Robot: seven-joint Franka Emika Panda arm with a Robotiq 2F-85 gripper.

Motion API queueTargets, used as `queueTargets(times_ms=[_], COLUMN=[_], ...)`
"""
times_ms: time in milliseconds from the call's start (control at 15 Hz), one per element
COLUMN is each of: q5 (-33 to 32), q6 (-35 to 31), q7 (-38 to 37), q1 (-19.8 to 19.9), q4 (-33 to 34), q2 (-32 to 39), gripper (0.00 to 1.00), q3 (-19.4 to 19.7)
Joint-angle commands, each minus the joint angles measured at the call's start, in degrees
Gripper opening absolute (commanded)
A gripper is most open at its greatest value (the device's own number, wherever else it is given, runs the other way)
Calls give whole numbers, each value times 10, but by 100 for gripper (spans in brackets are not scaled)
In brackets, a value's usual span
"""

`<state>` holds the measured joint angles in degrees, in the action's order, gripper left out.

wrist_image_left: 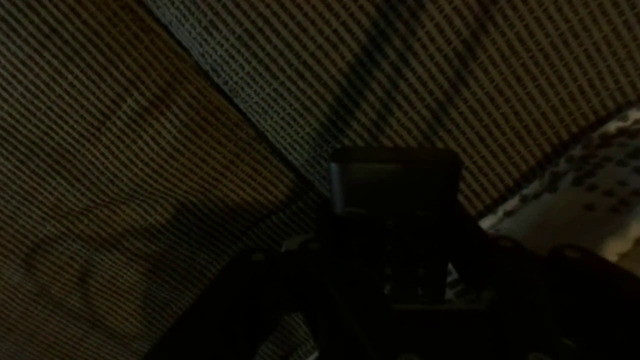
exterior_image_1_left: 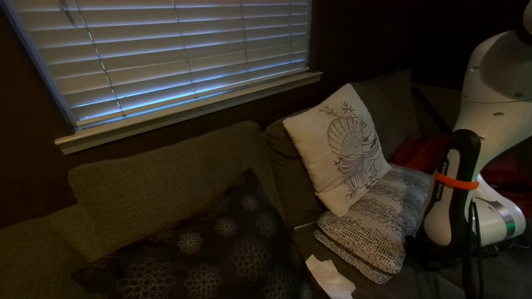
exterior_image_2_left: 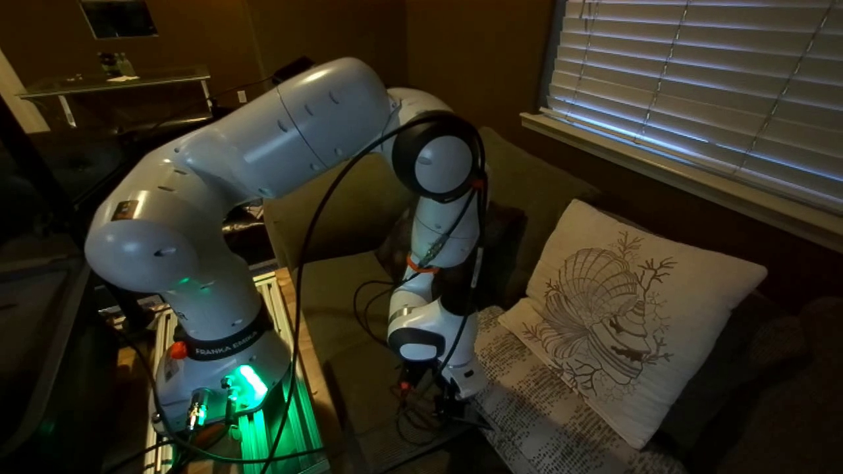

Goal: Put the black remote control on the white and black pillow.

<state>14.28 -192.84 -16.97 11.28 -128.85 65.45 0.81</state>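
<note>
Dim light covers the bench, here a ribbed olive couch seat below white blinds. Over it, just beside the white and black pillow, is the black remote control — the end effector pinches it, a finger along each long side. Whether the remote touches the bench cannot be told; both exterior views are too dark there to pick it out.

In the wrist view a strip of bare bench shows between the remote and the pillow's pale edge, and a seam in the bench runs on the side away from the pillow.

The pillow lies on the bench, its front edge showing two layers. On its back part rests a cream pillow with a shell motif, tilted; from there to the edge nearest the end effector the speckled top is bare. From the pillow toward the arm's base the bench has open room, though cables hang into it.

Near the pillow's front corner lies white paper, and what holds it is too dark to tell. Well apart on that same side is a dark pillow with pale dotted circles; past the opposite end is red fabric. Farthest from the pillow, across the room, a glass shelf carries bottles.
</note>
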Motion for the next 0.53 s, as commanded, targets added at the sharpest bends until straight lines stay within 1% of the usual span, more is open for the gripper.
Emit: queueTargets(times_ms=[0, 200, 467], q5=[41, 54, 71], q6=[39, 50, 65], q7=[-35, -47, -60], q1=[26, 43, 34], q4=[-15, -16, -16], q2=[-28, -34, -38], gripper=[31, 31, 31], q3=[-7, -11, 2])
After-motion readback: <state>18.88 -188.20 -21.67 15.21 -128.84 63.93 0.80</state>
